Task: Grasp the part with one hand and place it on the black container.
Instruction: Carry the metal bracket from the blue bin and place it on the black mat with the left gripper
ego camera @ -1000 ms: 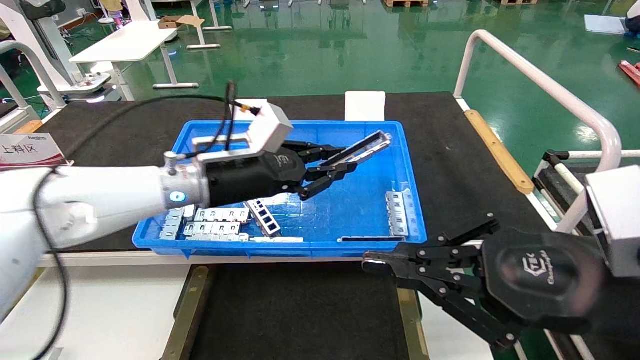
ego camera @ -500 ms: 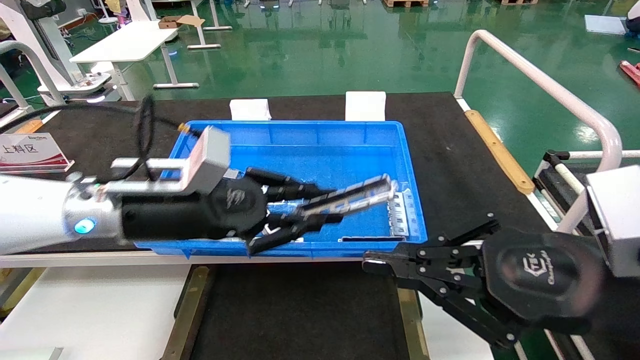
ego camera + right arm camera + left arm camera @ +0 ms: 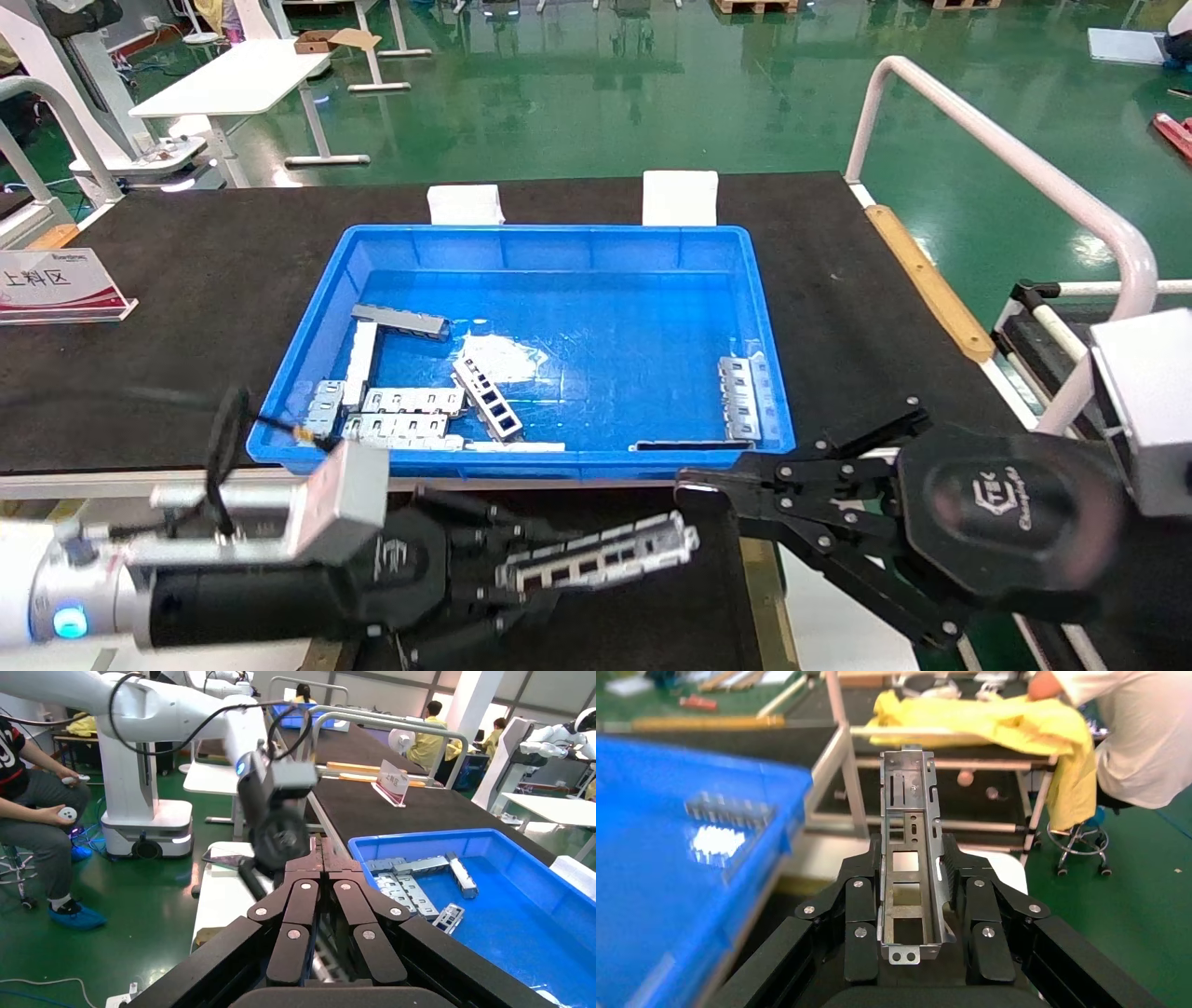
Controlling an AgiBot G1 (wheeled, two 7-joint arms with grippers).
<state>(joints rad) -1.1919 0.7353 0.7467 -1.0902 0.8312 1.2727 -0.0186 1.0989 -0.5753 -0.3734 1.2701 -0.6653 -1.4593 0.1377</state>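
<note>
Currently the left gripper is clamped on the part, holding it above the black container, just in front of the blue bin. In the left wrist view the fingers press against both raised side walls of the part, near one end; the remaining length projects forward, unsupported.

Handling assessment: the part appears to be thin, stiff sheet metal, probably light. Bare metal walls against hard pads are likely slippery, and an end grip leaves a long overhang, so a quick swing or tilt could let the strip pivot or slide (a grip closer to mid-length would balance it better). The cutouts weaken nothing noticeably; bending seems unlikely under normal clamp force.

Placement judgement: lower the part level onto the matte surface, between the olive-bronze edge strips, before releasing.

The right gripper is parked over the container's right edge, near the bin's front corner, its fingers drawn together and holding nothing. Similar strips lie in the bin.
</note>
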